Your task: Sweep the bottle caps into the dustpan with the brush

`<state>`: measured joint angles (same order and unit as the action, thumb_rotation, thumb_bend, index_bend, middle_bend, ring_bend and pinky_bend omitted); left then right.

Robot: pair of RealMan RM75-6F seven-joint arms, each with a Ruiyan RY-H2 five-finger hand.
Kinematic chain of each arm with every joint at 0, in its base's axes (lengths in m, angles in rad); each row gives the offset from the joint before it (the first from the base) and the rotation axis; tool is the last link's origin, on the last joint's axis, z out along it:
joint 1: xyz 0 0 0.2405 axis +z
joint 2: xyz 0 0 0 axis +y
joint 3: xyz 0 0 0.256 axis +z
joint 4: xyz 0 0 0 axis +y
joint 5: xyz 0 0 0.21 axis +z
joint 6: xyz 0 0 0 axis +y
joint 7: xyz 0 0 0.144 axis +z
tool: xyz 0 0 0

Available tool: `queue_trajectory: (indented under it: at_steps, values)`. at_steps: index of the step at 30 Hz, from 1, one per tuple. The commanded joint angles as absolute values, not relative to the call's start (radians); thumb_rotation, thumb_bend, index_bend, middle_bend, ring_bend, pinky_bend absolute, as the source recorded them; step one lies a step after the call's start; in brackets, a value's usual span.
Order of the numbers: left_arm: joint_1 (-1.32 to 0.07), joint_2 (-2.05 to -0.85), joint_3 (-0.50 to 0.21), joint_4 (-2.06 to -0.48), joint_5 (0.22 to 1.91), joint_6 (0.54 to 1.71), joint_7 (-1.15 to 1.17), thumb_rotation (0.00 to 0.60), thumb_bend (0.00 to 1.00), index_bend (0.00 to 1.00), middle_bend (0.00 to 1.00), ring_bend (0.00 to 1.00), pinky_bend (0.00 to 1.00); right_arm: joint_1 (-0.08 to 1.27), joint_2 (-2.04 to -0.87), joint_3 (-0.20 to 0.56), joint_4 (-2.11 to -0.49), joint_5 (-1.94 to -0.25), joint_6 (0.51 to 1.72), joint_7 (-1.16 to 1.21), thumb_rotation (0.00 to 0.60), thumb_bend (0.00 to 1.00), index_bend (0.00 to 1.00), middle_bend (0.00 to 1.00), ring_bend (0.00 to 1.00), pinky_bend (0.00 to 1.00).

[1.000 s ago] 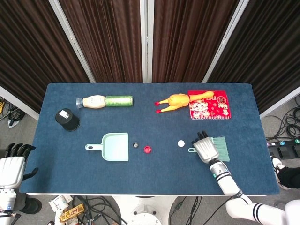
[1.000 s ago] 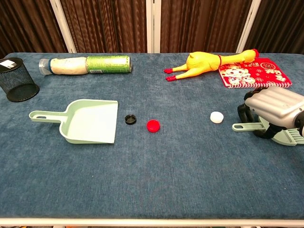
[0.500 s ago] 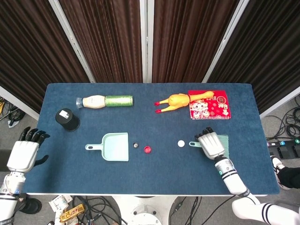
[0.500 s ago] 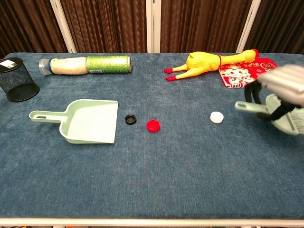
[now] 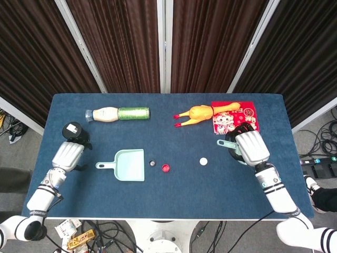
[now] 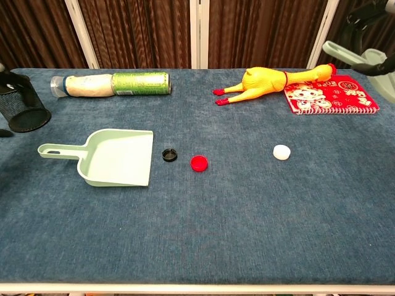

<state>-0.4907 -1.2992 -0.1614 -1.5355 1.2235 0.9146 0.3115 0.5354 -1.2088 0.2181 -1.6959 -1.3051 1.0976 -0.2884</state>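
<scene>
The pale green dustpan [image 5: 128, 164] [image 6: 117, 157] lies left of centre, its mouth facing right. Just off its mouth sit a black cap [image 5: 152, 163] [image 6: 169, 155] and a red cap [image 5: 166, 168] [image 6: 199, 163]. A white cap [image 5: 203, 161] [image 6: 281, 152] lies farther right. My right hand [image 5: 250, 147] grips the green brush [image 6: 349, 54], raised above the table right of the white cap, with its handle pointing left. My left hand [image 5: 68, 155] hovers left of the dustpan handle, by the black cup, holding nothing.
A black mesh cup [image 5: 75, 133] [image 6: 22, 103] stands at the left. Along the back lie a plastic bottle [image 5: 102, 114], a green can [image 5: 133, 112], a yellow rubber chicken [image 5: 197, 114] and a red booklet [image 5: 234, 119].
My right hand has lifted the brush off the table and carried it up and back. My left hand has come in from beyond the left edge to beside the dustpan handle.
</scene>
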Motion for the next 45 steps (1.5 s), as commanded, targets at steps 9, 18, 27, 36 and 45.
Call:
queue_trajectory:
  at_steps: [9, 18, 27, 36, 45]
  values:
    - [-0.548, -1.397, -0.130, -1.554, 1.133, 0.898, 0.402, 0.600, 0.21, 0.38, 0.38, 0.26, 0.25, 0.534, -1.225, 0.187, -1.673, -1.297, 1.080, -0.239, 0.600, 0.43, 0.71, 0.65, 0.29, 0.21]
    - [-0.577, -1.460, -0.111, -1.553, 1.017, 0.941, 0.543, 0.600, 0.22, 0.39, 0.38, 0.26, 0.26, 0.526, -1.239, 0.169, -1.650, -1.310, 1.090, -0.193, 0.600, 0.43, 0.71, 0.65, 0.29, 0.21]
    - [-0.604, -1.510, -0.101, -1.524, 0.935, 0.974, 0.620, 0.600, 0.25, 0.44, 0.42, 0.29, 0.28, 0.520, -1.245, 0.157, -1.623, -1.316, 1.092, -0.161, 0.600, 0.43, 0.71, 0.65, 0.29, 0.21]
    - [-0.617, -1.527, -0.098, -1.514, 0.923, 0.988, 0.610, 0.600, 0.29, 0.48, 0.46, 0.33, 0.32, 0.523, -1.255, 0.152, -1.603, -1.317, 1.085, -0.146, 0.600, 0.43, 0.71, 0.65, 0.29, 0.21]
    - [-0.639, -1.518, -0.088, -1.507, 0.925, 0.965, 0.604, 0.600, 0.36, 0.52, 0.49, 0.35, 0.32, 0.536, -1.315, 0.139, -1.543, -1.331, 1.057, -0.085, 0.600, 0.45, 0.71, 0.65, 0.29, 0.20]
